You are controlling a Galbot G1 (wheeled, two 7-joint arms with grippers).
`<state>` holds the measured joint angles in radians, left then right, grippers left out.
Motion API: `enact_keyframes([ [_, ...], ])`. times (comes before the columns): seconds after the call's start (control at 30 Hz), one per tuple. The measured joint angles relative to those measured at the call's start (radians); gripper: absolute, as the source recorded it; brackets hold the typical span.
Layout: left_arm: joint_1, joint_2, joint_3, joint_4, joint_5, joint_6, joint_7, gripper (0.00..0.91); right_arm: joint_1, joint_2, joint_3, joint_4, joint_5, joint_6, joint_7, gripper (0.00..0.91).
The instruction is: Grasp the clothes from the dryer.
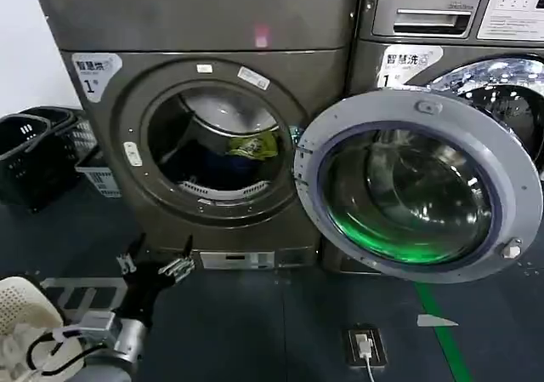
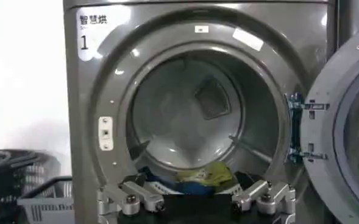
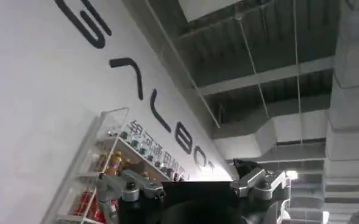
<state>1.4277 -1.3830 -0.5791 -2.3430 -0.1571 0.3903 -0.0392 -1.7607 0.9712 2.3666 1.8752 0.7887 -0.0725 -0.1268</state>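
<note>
The dryer (image 1: 204,25) stands ahead with its round door (image 1: 416,178) swung open to the right. In the drum lie the clothes: a yellow-green garment (image 1: 252,146) on dark navy fabric (image 1: 202,166). My left gripper (image 1: 155,265) hangs low before the dryer's base, open and holding nothing, well short of the porthole. The left wrist view looks into the dryer (image 2: 167,24) past the left gripper (image 2: 197,204), with the yellow-green garment (image 2: 206,175) and navy fabric (image 2: 185,187) at the drum's lip. My right gripper (image 3: 197,190) is open and turned up at a wall and ceiling.
A second machine with an LG panel (image 1: 442,8) stands to the right, partly behind the open door. Black baskets (image 1: 30,152) and a white basket (image 1: 98,178) sit on the floor to the left. A floor socket (image 1: 365,346) and green line (image 1: 442,331) lie in front.
</note>
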Motion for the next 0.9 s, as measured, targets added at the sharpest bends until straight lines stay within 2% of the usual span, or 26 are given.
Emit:
enact_keyframes([
  [0.9,0.006,-0.002,0.000,0.002,0.006,-0.002,0.004,0.907,0.003,0.001,-0.006,-0.006,0.006,0.008,-0.006,0.907],
])
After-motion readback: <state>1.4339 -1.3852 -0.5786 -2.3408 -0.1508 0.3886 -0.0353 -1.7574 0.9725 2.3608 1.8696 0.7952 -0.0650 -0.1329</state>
